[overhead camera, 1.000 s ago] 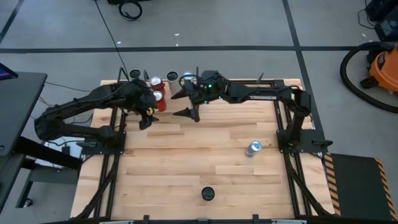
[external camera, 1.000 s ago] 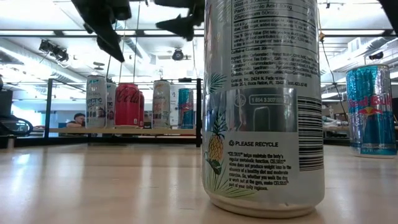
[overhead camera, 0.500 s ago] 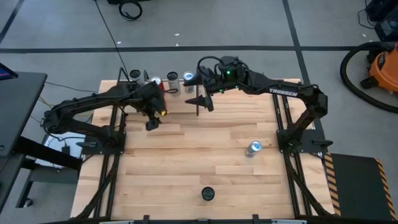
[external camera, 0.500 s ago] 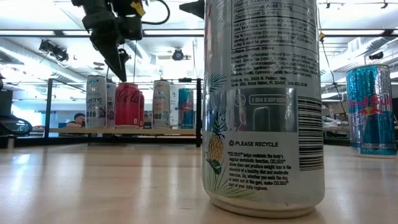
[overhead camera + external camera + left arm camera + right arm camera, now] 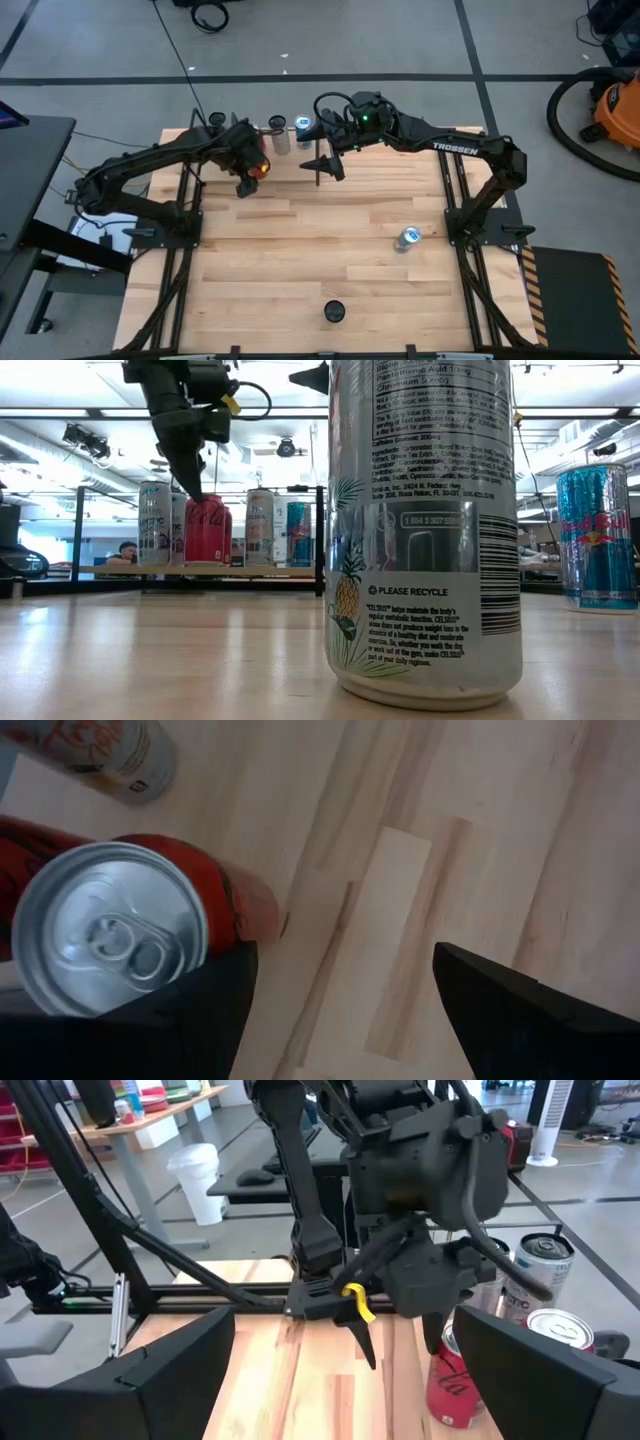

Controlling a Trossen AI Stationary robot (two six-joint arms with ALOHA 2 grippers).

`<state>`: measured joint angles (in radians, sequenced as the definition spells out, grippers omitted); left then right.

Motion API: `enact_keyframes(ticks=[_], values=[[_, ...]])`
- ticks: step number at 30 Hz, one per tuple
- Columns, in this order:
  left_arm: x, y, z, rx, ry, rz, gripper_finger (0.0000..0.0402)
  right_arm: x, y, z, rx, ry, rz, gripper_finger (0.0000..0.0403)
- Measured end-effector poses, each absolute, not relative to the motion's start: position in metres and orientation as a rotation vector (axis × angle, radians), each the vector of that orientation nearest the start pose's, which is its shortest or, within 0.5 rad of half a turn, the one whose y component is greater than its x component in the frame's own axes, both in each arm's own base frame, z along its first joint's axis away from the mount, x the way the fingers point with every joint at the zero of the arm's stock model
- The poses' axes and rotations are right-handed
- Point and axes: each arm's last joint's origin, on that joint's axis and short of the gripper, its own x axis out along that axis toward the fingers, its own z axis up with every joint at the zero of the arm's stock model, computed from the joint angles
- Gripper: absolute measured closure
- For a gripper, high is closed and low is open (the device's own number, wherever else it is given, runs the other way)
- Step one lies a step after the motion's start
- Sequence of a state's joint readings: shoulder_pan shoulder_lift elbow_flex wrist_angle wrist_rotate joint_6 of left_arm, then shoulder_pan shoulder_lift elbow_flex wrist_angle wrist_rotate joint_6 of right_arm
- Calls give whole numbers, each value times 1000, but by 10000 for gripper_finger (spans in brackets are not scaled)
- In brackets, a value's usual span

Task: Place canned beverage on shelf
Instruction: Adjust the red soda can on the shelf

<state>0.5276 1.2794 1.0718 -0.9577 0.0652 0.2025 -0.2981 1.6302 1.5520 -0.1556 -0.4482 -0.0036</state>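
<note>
A red can [image 5: 105, 935] stands upright among several cans on the shelf [image 5: 250, 570], a pale board between black uprights at the table's far left. It also shows in the high view [image 5: 259, 166] and the low view [image 5: 205, 530]. My left gripper [image 5: 247, 182] is open just on the near side of this can, with one finger [image 5: 200, 1015] beside the can's top and only bare tabletop between the fingers [image 5: 340, 1010]. My right gripper [image 5: 325, 168] is wide open and empty to the right of the shelf, above the table [image 5: 340, 1380]. My left gripper comes at the red can from above and the near side. One finger [image 5: 195, 488] stands close by the can's upper rim [image 5: 215, 935]. I cannot tell whether it touches. The can stays upright on the board.
A tall silver can with a pineapple print [image 5: 425, 530] stands at the table's near edge [image 5: 334, 312]. A blue Red Bull can [image 5: 408, 237] stands at mid right. Other cans [image 5: 290, 125] line the shelf. The middle of the tabletop [image 5: 320, 240] is bare wood.
My left gripper has come down and gone toward the far edge, up to the red can, which has stayed in place. My right gripper has risen a little, staying near the shelf, then kept still, open.
</note>
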Motion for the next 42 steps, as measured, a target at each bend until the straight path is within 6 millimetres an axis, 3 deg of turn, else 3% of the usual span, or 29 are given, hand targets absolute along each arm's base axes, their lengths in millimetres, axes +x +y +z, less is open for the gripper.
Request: enact_keyframes(ticks=[10,24,32,42], values=[[206,127,266,-196,1193,311,88,363,-98,386,81,217,149,18],[204,127,266,-182,1218,352,88,363,-98,384,88,233,149,18],[190,115,277,-191,1229,347,88,361,-95,375,125,327,155,18],[170,85,300,-189,1160,328,88,354,-70,371,118,451,179,18]])
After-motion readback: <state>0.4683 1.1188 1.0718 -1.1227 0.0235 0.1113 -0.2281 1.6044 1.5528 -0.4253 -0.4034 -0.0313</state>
